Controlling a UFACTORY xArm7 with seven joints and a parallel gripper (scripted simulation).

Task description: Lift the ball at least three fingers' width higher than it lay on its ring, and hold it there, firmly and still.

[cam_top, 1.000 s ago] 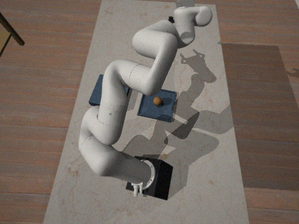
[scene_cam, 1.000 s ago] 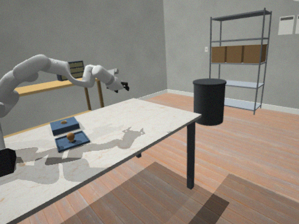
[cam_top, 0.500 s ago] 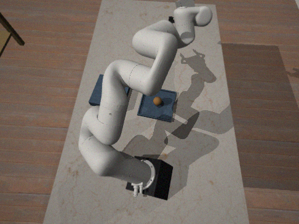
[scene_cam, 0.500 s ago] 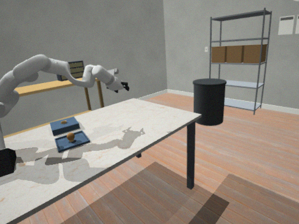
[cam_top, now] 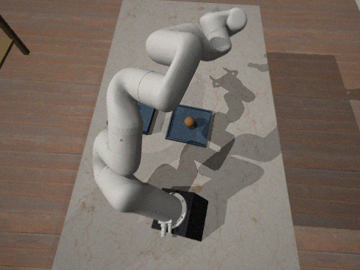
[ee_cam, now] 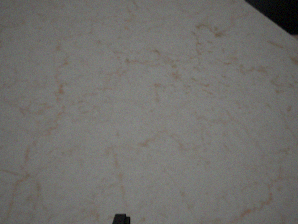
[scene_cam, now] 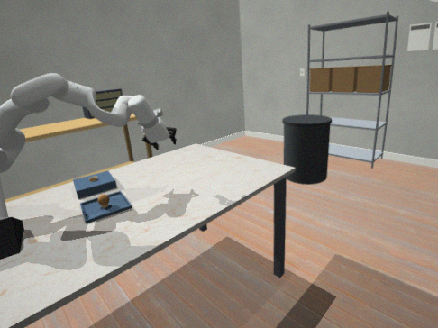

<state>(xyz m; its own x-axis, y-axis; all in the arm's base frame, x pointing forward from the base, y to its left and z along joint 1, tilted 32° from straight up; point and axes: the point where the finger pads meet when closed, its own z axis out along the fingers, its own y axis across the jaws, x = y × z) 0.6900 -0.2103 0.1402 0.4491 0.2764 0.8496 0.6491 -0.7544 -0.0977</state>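
An orange ball [cam_top: 189, 122] sits in the middle of a blue square tray [cam_top: 190, 127] on the marble table; it also shows in the exterior view [scene_cam: 103, 199] on its tray [scene_cam: 106, 206]. I cannot make out the ring under it. My gripper [scene_cam: 160, 139] is open and empty, high above the table and well beyond the ball toward the far end. In the overhead view the arm's last links [cam_top: 222, 29] hide the fingers. The wrist view shows only bare marble, a dark fingertip [ee_cam: 120, 219] at the bottom edge and a dark area past the table's edge in the top right corner.
A second blue block [scene_cam: 95, 184] with a small orange thing on top lies beside the tray, partly under the arm in the overhead view [cam_top: 145, 118]. The arm's black base [cam_top: 185, 212] stands at the near end. A black bin [scene_cam: 306, 148] stands past the far table edge.
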